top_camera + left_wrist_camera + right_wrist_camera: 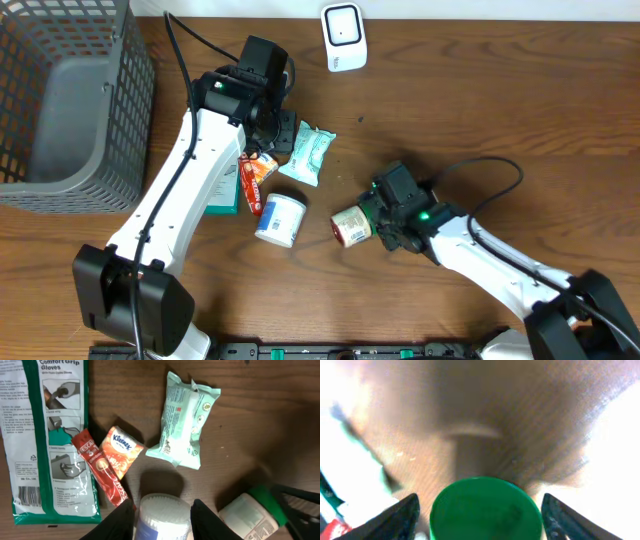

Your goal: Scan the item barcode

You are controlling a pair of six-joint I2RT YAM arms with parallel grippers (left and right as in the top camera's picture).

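Observation:
A white bottle (350, 225) with a green cap (486, 510) lies on its side on the wooden table, cap toward my right gripper (373, 222). That gripper (480, 522) is open, its fingers either side of the cap with a thin gap on each side. The bottle (245, 512) also shows at the lower right of the left wrist view. No barcode is readable on it. My left gripper (282, 130) hangs raised over the pile, open and holding nothing. Between its fingertips (162, 507) I see a white cotton-swab tub (160, 517) lying on the table below. A white scanner (343, 38) stands at the far edge.
A grey wire basket (60, 100) fills the far left corner. Around the tub (280, 218) lie a green gloves pack (47, 435), a red coffee stick (102, 477), an orange Kleenex packet (120, 452) and a pale green wipes pack (305, 155). Black cables trail from both arms.

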